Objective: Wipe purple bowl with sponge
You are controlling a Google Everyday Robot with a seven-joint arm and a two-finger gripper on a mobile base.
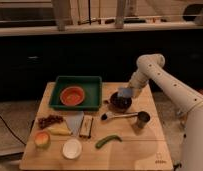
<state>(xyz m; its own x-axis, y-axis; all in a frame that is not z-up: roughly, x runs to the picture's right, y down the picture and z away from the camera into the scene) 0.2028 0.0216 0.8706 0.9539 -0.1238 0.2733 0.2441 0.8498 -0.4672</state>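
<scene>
The purple bowl, very dark and round, sits on the wooden table just right of the green tray. The sponge is a small light-blue block held over the bowl's right rim. My gripper is at the end of the white arm that reaches in from the right. It is shut on the sponge and points down at the bowl. I cannot tell whether the sponge touches the bowl.
A green tray holds an orange bowl. A metal cup with a long handle lies in front of the purple bowl. A green pepper lies at front centre; a white bowl, pale triangular piece, grapes and fruit lie at front left.
</scene>
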